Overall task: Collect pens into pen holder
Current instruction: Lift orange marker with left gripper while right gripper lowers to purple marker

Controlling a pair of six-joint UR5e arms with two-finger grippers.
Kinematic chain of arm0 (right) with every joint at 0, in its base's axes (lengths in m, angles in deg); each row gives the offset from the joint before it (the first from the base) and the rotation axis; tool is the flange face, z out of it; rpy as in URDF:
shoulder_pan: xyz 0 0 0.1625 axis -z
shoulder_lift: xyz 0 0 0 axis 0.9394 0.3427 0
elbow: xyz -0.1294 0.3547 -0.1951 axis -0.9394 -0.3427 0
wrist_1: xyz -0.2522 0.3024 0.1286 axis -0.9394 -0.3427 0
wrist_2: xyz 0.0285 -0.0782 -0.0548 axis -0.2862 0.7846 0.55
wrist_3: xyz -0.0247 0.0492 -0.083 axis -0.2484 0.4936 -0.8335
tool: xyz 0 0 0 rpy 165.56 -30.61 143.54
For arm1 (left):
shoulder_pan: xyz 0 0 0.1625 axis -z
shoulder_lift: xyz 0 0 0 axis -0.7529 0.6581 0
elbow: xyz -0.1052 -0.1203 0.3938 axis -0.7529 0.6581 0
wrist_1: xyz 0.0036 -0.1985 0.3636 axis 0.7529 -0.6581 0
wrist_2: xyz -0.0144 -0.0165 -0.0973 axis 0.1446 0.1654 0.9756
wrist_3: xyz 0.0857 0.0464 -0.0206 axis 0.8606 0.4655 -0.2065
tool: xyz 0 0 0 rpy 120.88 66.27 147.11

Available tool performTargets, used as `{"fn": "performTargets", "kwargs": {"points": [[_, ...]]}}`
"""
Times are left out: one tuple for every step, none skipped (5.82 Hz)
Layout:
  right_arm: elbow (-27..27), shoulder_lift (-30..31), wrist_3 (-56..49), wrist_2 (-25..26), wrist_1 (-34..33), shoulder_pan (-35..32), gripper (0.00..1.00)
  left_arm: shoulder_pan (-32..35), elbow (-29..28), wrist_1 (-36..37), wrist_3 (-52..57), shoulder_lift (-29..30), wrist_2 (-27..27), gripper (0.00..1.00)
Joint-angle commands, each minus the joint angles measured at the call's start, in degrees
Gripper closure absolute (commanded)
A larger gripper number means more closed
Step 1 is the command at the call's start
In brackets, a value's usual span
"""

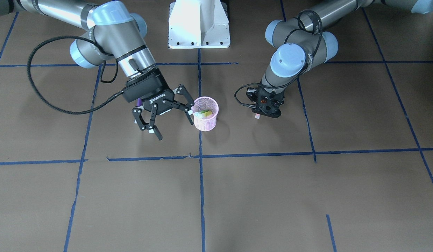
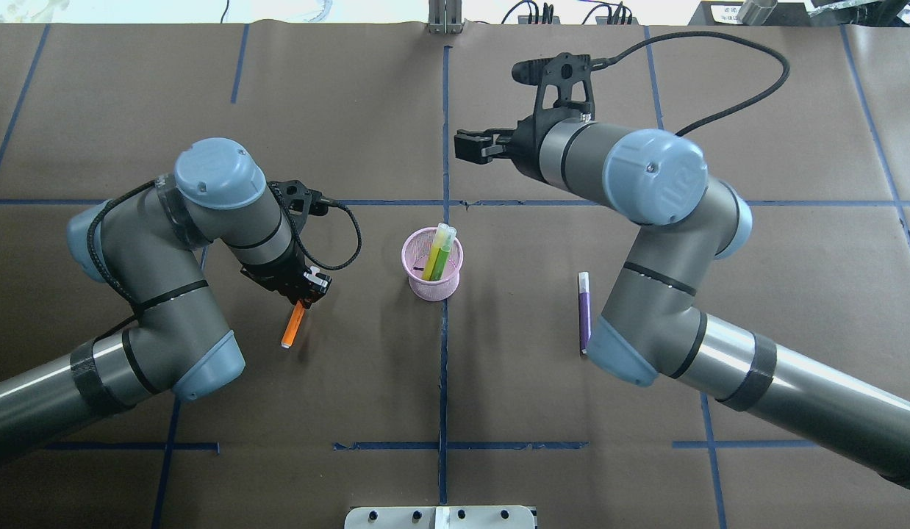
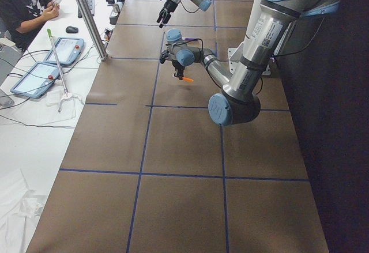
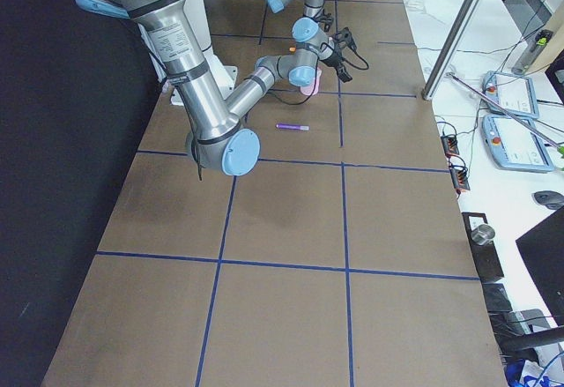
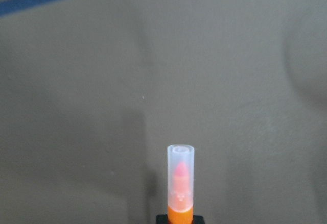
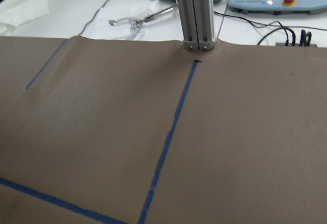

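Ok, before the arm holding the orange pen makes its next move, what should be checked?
1. Grip on the orange pen: ok, the left tool is shut on it.
2. Pen holder upright: ok.
3. Room in the holder: ok, the green pen leans inside and leaves space.
4. Right tool clear of the holder: cannot tell; it hangs open close to the rim.
5. Purple pen out of the path: ok, it lies flat on the right arm's side.
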State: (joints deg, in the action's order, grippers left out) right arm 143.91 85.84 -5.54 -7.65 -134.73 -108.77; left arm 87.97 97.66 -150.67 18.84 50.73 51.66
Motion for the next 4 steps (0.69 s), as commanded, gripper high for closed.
{"fn": "performTargets", "kwargs": {"points": [[3.9,1.2,-0.3,-7.7,-15.0,-0.9,0.00,3.3,5.4,-0.3,0.0,0.5,-0.1,1.00],[6.3,1.4,-0.9,-13.0,-22.5,-1.3,0.00,5.1,7.9,-0.6,-0.2,1.3,-0.1,1.00],[7.1,2.0,-1.0,-15.4,-28.8,-1.2,0.00,5.3,8.4,-2.2,-0.8,3.2,-3.4,1.00],[7.2,2.0,-1.2,-15.5,-34.5,0.3,0.00,5.3,8.3,-7.1,-2.6,3.1,-5.0,1.00]]}}
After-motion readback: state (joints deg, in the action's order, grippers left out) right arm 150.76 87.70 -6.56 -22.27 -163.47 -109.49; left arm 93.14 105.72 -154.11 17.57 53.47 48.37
